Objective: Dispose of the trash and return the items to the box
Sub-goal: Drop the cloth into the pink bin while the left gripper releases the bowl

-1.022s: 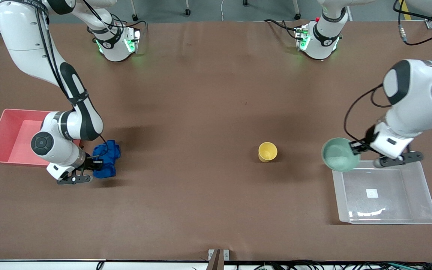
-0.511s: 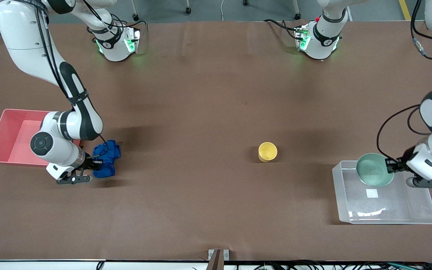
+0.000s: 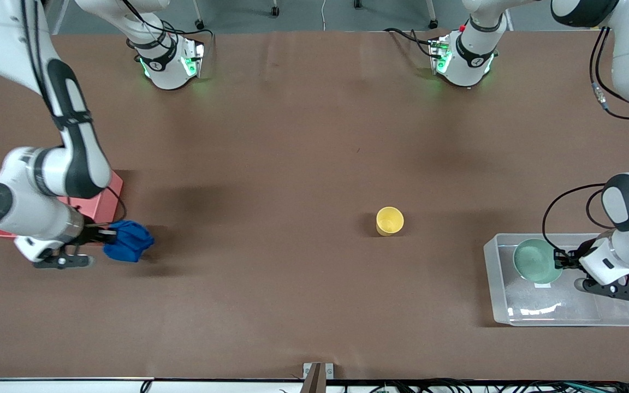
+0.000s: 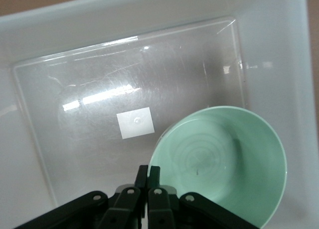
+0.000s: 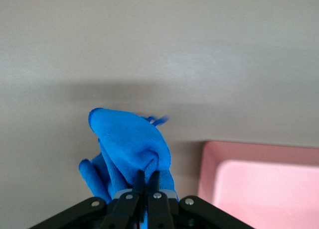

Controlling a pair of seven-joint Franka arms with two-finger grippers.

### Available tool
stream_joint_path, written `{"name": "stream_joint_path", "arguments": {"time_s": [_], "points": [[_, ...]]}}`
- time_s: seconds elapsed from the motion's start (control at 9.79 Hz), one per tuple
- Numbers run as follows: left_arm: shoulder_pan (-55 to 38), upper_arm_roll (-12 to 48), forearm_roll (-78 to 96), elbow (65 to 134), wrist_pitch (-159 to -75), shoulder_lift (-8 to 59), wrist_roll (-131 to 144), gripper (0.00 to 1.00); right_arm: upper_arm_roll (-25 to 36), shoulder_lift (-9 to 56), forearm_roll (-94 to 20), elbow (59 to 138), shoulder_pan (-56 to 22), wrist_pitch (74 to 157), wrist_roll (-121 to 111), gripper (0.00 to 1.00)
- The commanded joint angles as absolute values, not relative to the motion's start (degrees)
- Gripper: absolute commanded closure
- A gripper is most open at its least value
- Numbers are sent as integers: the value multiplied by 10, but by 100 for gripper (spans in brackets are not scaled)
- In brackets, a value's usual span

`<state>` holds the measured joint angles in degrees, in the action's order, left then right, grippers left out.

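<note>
Right gripper (image 3: pixel 108 236) pinches blue cloth wad (image 3: pixel 128 240) in air beside pink bin (image 3: pixel 100 207), may drop short of it; yellow cup (image 3: pixel 389 220) waits mid-table; left gripper (image 3: pixel 559 258) clamps green bowl (image 3: pixel 536 261) rim low inside clear box (image 3: pixel 503 305), may tip on release.

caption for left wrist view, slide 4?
Left gripper holds the mint-green bowl by its rim over the clear tub.

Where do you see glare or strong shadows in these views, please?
Front view: white glare streaks on the clear box floor; soft arm shadows on the table. Left wrist view: similar streaks near the white sticker. Right wrist view: dark shadow under the blue cloth.
</note>
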<state>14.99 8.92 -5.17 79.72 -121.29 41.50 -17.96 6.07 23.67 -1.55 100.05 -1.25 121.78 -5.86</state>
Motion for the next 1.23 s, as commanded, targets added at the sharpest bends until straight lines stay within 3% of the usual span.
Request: {"name": "stream_joint_path", "arguments": {"time_s": [0.0,0.41,0.51,0.72,0.82,1.12], "points": [[154,94,-54,770,-1217,456,-188,100,54,171,-23,1021,20,1161,-82,97],[160,94,-47,769,-1267,491,-187,99,54,143,-23,1030,89,1120,-154,96],[159,94,-47,769,-1267,495,-186,91,54,142,-23,1032,104,1120,-159,96],[159,94,-47,769,-1269,496,-186,18,55,145,-23,1041,135,1124,-160,96],[161,95,-47,770,-1269,488,-186,0,55,147,-22,1048,148,1135,-163,96],[158,111,-36,794,-1212,413,-144,0,55,160,-20,1049,169,1156,-165,96]]}}
